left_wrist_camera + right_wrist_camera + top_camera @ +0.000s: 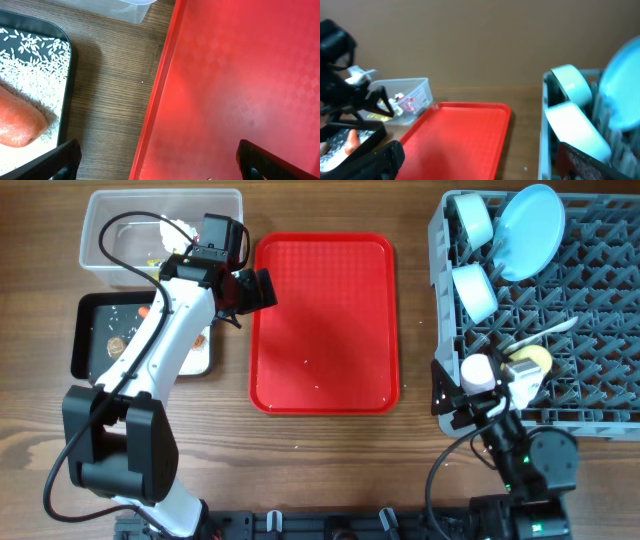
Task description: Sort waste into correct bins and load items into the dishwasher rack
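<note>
Dishwasher rack (590, 310), grey, on the right of the wooden table (320, 465): leaning plate (528, 230), two bowls (473, 220), and a spoon (545, 333) with its handle toward the upper right.
Red tray (322, 320), centre.
Clear tub (98, 240) and black tray (80, 340), left.
Left gripper (160, 162) and right gripper (487, 160): jaws apart.
Left wrist view: carrot (17, 122) on rice (37, 70), blunt end toward the red tray.
</note>
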`<action>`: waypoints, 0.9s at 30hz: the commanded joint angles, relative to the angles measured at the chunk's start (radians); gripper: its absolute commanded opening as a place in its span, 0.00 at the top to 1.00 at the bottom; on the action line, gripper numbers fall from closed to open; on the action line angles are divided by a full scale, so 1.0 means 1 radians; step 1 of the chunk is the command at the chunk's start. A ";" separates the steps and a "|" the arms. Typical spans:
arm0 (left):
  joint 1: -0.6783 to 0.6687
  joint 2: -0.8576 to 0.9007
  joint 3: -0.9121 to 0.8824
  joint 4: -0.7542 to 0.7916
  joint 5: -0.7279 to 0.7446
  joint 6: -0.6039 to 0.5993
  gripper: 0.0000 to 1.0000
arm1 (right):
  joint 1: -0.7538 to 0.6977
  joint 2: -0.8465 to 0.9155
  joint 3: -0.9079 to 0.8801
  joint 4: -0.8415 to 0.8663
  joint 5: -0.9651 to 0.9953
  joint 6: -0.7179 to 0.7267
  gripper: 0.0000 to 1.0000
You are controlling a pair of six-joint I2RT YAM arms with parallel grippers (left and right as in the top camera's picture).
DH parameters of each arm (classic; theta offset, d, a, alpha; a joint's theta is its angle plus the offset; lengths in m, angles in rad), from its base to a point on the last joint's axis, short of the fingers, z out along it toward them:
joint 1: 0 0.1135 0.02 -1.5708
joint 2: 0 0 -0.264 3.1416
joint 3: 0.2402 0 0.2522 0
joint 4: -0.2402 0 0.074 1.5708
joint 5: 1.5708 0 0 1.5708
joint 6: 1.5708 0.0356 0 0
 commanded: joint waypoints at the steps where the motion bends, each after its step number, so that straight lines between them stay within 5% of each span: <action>1: 0.005 0.000 0.003 0.002 0.002 -0.014 0.00 | 0.004 -0.103 -0.096 0.025 0.111 0.151 0.00; 9: 0.006 0.000 0.003 0.002 0.002 -0.014 0.00 | 0.005 -0.196 -0.188 0.060 0.136 0.129 0.00; 18: 0.006 0.000 0.003 0.002 0.002 -0.014 0.00 | 0.042 -0.215 -0.237 0.087 0.132 -0.125 0.00; 27: 0.006 0.000 0.003 0.002 0.002 -0.014 0.00 | 0.042 -0.213 -0.236 0.087 0.133 -0.122 0.00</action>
